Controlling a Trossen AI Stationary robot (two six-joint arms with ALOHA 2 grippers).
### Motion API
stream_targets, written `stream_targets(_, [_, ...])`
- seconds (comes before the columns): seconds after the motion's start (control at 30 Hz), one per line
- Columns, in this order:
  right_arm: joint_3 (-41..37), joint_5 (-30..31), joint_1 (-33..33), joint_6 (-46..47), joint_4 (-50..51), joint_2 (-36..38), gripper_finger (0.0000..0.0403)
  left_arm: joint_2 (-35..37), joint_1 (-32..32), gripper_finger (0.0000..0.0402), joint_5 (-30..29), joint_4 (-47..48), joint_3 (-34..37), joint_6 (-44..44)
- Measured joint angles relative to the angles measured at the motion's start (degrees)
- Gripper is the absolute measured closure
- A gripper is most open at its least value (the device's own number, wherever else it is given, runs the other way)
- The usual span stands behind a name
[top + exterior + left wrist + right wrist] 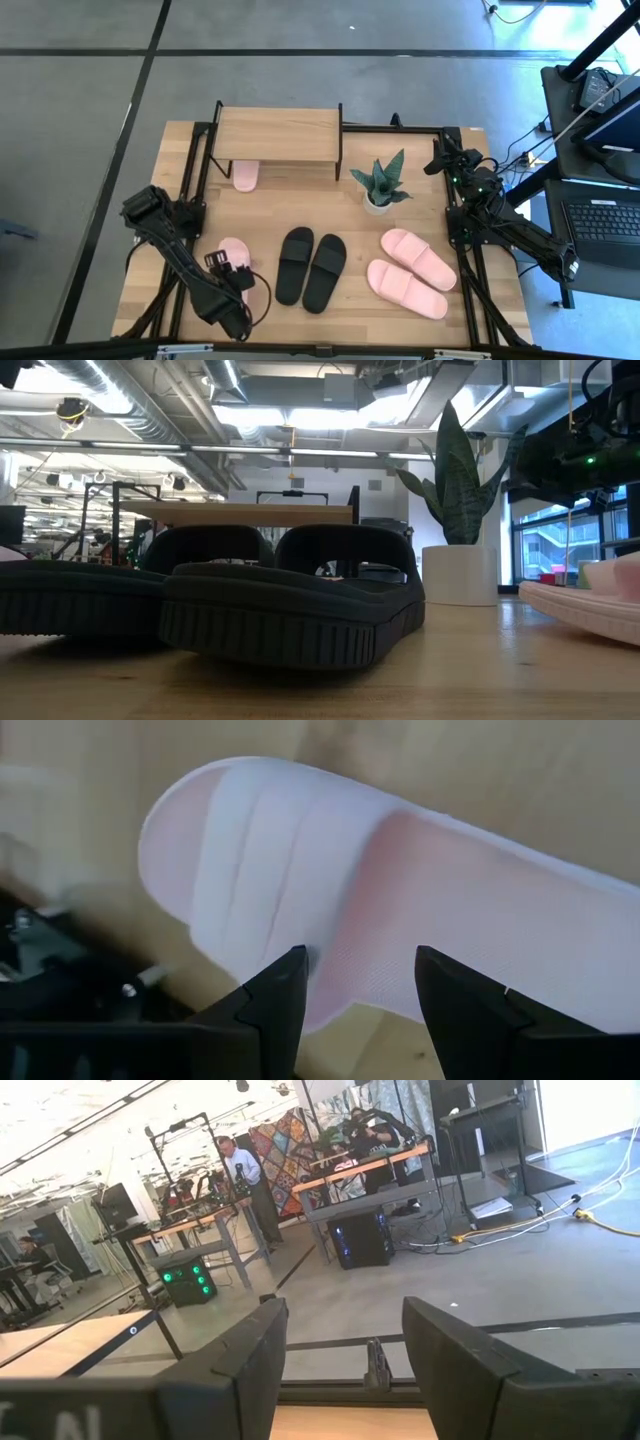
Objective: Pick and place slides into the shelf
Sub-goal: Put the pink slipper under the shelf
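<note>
While spread open, left pincer (352, 982) hovers over pink slide (400, 890), fingers straddling its edge.

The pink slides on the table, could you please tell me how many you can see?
4: one slide under the shelf at, one beneath the left gripper at, and a pair at and. More may be hidden.

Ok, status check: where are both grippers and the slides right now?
Left gripper open, fingers over a pink slide at front left. Right gripper open, parked at right rear, off the slides. One pink slide under the shelf. Plant beside shelf.
</note>
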State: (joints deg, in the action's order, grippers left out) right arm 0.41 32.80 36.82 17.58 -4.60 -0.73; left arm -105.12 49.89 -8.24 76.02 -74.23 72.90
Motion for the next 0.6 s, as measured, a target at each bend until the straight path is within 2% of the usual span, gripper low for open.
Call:
stream_targets(0.13, [0.0, 0.0, 0.01, -0.18, 0.0, -0.01, 0.0203, 0.02, 0.0, 0.0225, -1.01, 1.39, -0.01, -1.27])
stream_targets(0.37, [0.01, 0.02, 0.01, -3.07, 0.0, 0.0, 0.0203, 0.02, 0.17, 0.0225, -6.95, 2.47, -0.01, -2.94])
stream_targets(0.6, [0.0, 0.01, 0.01, -3.07, 0.0, -0.01, 0.0203, 0.02, 0.17, 0.0225, -7.28, 2.41, -0.01, -2.96])
